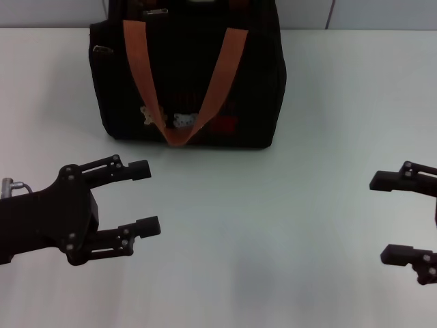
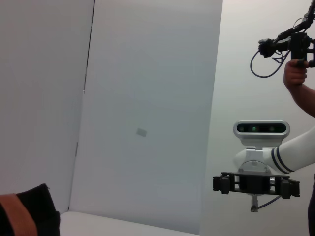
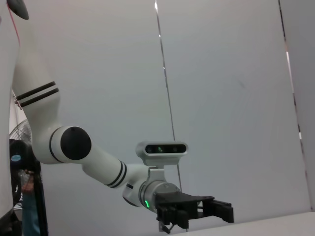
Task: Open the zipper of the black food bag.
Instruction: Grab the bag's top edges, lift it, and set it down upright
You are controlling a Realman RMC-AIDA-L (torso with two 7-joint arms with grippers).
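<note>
From the head view, the black food bag (image 1: 188, 75) sits on the table (image 1: 273, 239), well ahead of both sets of fingers. The left gripper (image 1: 143, 198) and right gripper (image 1: 392, 219) are wide open, holding nothing. The zipper (image 1: 156, 11) looks untouched.

In the left wrist view, only a bag corner (image 2: 29, 211) shows.

In the right wrist view, the left gripper (image 3: 221, 210) hangs far off, so all the work seems left to do.

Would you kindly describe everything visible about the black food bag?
The black food bag is a boxy dark fabric tote standing upright on the white table, at its far side. Two orange-brown strap handles hang down its front, meeting low in a V over pale patches and red print. A small metal piece shows on its left side. Neither gripper touches it.
</note>
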